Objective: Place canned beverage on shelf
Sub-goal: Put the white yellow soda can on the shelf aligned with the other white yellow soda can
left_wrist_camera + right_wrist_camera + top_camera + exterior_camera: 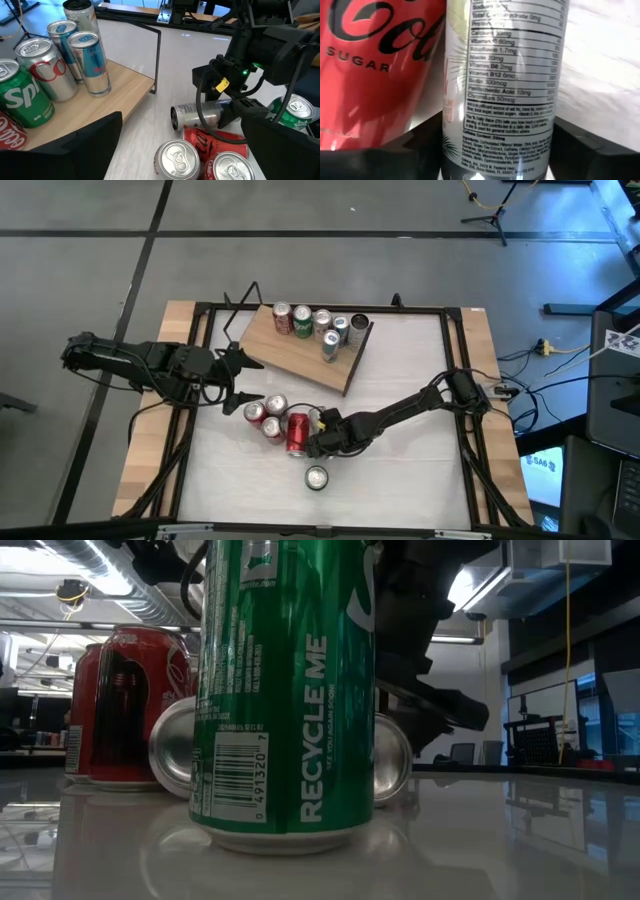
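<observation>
This is a robotics lab or test workshop. The pale white bench (pixel 400 440), framed in black metal and edged with wooden side strips, stands on a bare grey concrete floor (pixel 300 260) crossed by dark seams. At the right of the high view, loose cables (pixel 545 370) trail over the floor beside dark equipment. The low view's background shows exposed silver ceiling ducts (pixel 120 595), bright overhead lights and dark equipment racks (pixel 535 740) at right.

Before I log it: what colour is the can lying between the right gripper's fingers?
Silver-white slim can with black print; right wrist view shows it best.
</observation>
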`<state>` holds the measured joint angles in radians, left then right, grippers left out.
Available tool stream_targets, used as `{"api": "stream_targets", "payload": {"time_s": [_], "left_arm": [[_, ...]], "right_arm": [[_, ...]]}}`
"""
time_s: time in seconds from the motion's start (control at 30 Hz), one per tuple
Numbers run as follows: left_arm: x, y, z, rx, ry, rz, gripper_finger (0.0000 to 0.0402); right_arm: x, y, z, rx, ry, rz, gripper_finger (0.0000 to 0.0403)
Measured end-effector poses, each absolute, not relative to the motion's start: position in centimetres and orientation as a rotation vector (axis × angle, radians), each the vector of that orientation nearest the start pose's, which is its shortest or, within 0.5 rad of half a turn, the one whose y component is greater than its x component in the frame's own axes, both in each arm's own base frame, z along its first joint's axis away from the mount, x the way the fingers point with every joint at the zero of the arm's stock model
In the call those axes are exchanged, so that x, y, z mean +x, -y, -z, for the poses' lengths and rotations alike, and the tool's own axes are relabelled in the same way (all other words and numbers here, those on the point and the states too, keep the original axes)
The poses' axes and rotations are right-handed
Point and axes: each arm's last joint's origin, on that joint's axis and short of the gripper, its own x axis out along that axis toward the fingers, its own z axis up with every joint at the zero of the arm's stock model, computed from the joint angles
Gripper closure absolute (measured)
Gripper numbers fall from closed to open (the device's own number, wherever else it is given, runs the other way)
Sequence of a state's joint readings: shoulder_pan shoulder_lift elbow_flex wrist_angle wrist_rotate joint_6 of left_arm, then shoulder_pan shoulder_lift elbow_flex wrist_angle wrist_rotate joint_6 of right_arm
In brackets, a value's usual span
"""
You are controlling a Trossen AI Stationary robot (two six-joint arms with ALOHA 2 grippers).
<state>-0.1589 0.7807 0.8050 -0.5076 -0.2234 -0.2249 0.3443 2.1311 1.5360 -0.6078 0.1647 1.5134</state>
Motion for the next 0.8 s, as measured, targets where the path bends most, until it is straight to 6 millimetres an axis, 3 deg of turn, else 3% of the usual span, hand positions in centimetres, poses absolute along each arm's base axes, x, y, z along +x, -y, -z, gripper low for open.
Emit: {"api": "stream_targets", "payload": {"time_s": [0.1, 0.33, 0.47, 0.8], "left_arm": [[16.0, 1.9, -31.1, -0.129, -0.464, -0.116, 0.0004], [16.0, 1.9, -31.1, -0.129, -0.464, -0.116, 0.0004], [16.0, 1.9, -31.1, -0.128, -0.465, -0.116, 0.0004], [16.0, 1.9, -31.1, -0.095, -0.468, -0.094, 0.0004]], "right_arm": [[40.8, -14.2, -15.0, 1.009, -1.007, 0.704, 0.0162], [40.6, -14.1, -15.9, 0.985, -1.004, 0.669, 0.016], [40.4, -14.0, -17.7, 0.976, -0.98, 0.619, 0.0145], [39.5, -13.5, -22.2, 0.838, -0.86, 0.512, 0.0151]]}}
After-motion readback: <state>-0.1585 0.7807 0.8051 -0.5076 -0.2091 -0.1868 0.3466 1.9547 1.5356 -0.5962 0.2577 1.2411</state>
